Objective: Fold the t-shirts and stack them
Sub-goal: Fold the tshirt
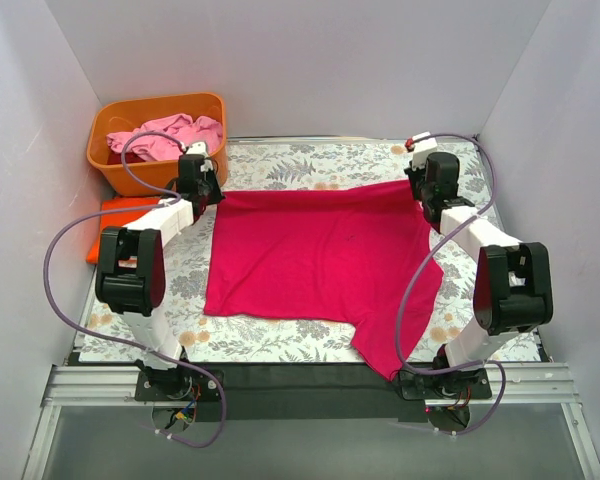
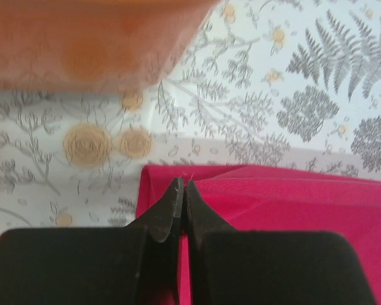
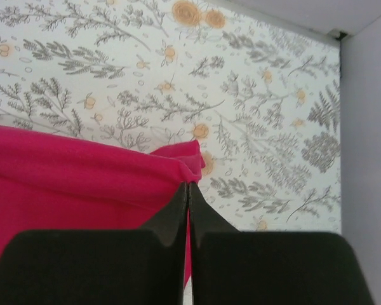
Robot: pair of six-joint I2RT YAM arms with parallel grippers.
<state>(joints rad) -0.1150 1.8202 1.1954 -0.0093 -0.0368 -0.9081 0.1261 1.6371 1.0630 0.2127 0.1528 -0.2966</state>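
White walls, floral table (image 1: 280, 165). The magenta-red tee (image 1: 320, 255) lies spread mid-table. The left gripper (image 2: 183, 187) is clamped on its far-left corner and the right gripper (image 3: 188, 187) on its far-right one. The risk is a thin pinch slipping or an uneven pull, either of which would skew the fold. Four tees in all: this one, the orange tee (image 1: 120, 215) at left, and the pale pink tee (image 1: 170, 135) and dark red tee (image 1: 120, 157) in the one orange tub (image 1: 130, 108).

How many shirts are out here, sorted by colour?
magenta-red shirt: 1
orange shirt: 1
pale pink shirt: 1
dark red shirt: 1
Total: 4
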